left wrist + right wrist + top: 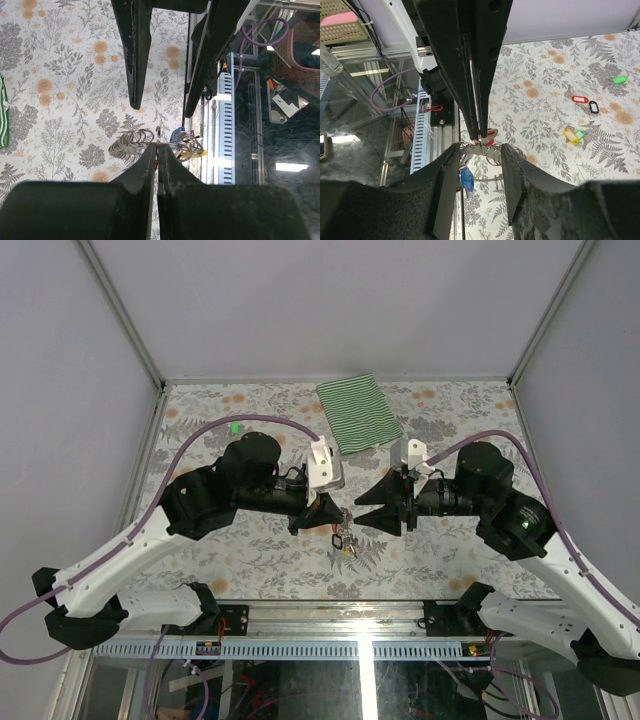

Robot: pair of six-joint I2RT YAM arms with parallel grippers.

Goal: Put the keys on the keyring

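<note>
Keyring [157, 140] work is centred on the floral desk [460, 410], where the two arms meet nose to nose so both can reach the same small bundle. A green-striped cloth [358, 412] lies at 12 o'clock from that meeting point, well apart and out of the way. The left gripper [157, 149] comes in from 9 o'clock with its fingers pressed together on the thin wire loop, held edge-on, probably to steady it above the desk. The right gripper [161, 111] faces it from 3 o'clock, fingers spread with nothing between them, straddling the bundle as if ready to take a ring or key. Under the pinch hang coiled small rings [490, 152] with a blue tag [466, 180] and a red tag [489, 134]. In the right wrist view, at 2 to 3 o'clock of the bundle, a red-tagged key [580, 99], a black-tagged key [593, 106] and a yellow-tagged key [570, 135] rest on the desk, with a green-tagged key [620, 79] farther off. All four look not yet threaded.
</note>
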